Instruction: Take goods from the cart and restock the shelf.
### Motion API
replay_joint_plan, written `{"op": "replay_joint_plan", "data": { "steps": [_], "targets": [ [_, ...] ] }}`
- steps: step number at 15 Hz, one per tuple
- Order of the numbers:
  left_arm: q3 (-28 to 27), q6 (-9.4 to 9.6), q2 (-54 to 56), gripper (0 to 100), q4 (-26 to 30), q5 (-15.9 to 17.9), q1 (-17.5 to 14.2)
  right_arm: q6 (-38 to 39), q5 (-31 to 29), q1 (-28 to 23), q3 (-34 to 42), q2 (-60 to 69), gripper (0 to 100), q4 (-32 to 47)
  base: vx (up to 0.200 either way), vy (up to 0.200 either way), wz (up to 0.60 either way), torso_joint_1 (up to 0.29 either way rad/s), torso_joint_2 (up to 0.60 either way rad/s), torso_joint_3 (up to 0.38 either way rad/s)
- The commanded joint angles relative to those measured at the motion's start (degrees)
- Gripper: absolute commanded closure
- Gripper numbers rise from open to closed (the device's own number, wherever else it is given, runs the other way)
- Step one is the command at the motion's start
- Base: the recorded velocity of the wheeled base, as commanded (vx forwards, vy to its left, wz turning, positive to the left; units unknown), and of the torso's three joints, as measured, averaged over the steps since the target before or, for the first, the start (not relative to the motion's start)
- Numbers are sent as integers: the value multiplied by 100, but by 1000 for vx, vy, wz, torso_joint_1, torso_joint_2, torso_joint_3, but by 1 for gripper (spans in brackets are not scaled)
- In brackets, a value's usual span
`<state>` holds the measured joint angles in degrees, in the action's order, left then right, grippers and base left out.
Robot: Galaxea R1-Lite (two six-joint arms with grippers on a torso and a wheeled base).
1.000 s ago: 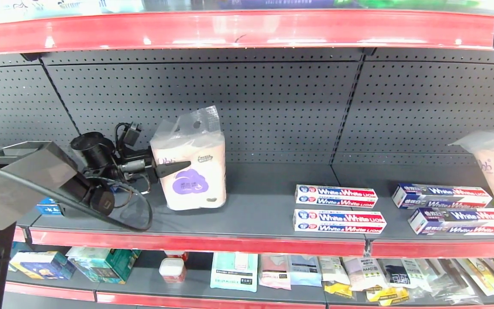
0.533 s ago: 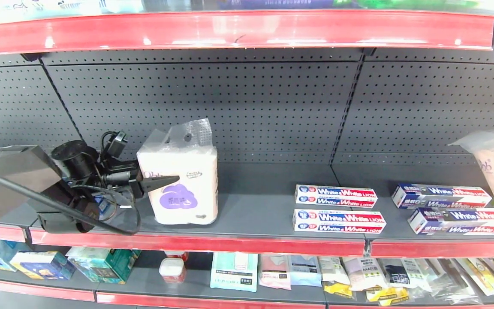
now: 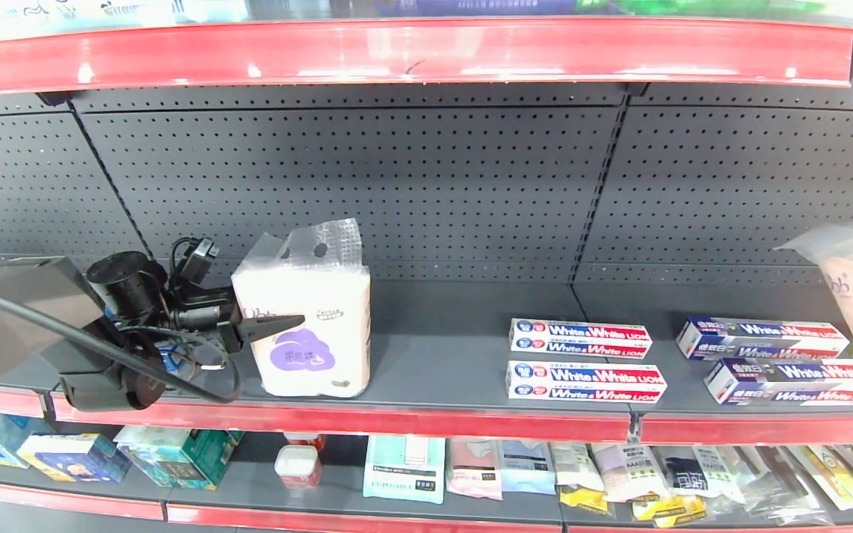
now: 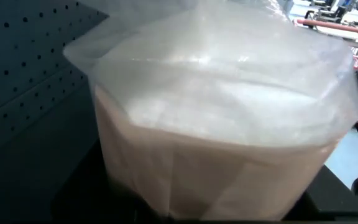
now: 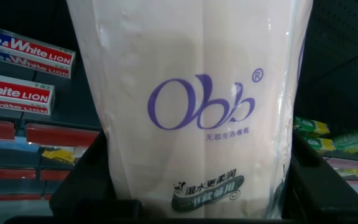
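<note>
The left gripper (image 3: 278, 323) has its jaws clamped on a pack of white toilet rolls in clear plastic wrap with a purple cloud print (image 3: 315, 337). One black finger lies across the printed front and the other is hidden behind. The pack stands upright at the left end of the grey metal shelf (image 3: 441, 348), close to the red front lip. Its base looks to be on the board, or as good as, but that's hard to call. Grabbing it mid-height from the side makes sense, since that keeps the squishy thing from tipping and leaves the bottom free to land flat. The right gripper (image 5: 194, 208) is closed around a second identical roll pack (image 5: 191, 106), held in the air off the shelf's right end, past the white-and-red toothpaste boxes (image 3: 586, 381). It's presumably parked there until a spot opens.
</note>
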<state>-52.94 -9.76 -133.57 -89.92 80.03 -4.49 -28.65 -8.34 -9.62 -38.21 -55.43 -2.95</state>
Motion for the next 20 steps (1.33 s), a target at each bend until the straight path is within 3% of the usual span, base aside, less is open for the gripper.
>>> {"op": "replay_joint_plan", "data": {
  "steps": [1, 5, 11, 16, 20],
  "targets": [
    [47, 45, -37, 100, -8, -5, 0, 0, -1, -5, -11, 24, 100, 5, 0, 0, 0, 0, 0, 0],
    [118, 326, -143, 100, -8, -5, -26, 0, -1, -14, -3, 32, 100, -4, 0, 0, 0, 0, 0, 0],
    [258, 423, -125, 100, -8, -67, -61, 0, -1, -14, -20, 41, 100, -4, 0, 0, 0, 0, 0, 0],
    [469, 651, -108, 100, -8, -137, -175, 0, -1, -23, -20, 41, 100, -4, 0, 0, 0, 0, 0, 0],
    [504, 669, -99, 100, -8, -128, -211, 0, -1, -23, -20, 32, 100, 5, 0, 0, 0, 0, 0, 0]
  ]
}}
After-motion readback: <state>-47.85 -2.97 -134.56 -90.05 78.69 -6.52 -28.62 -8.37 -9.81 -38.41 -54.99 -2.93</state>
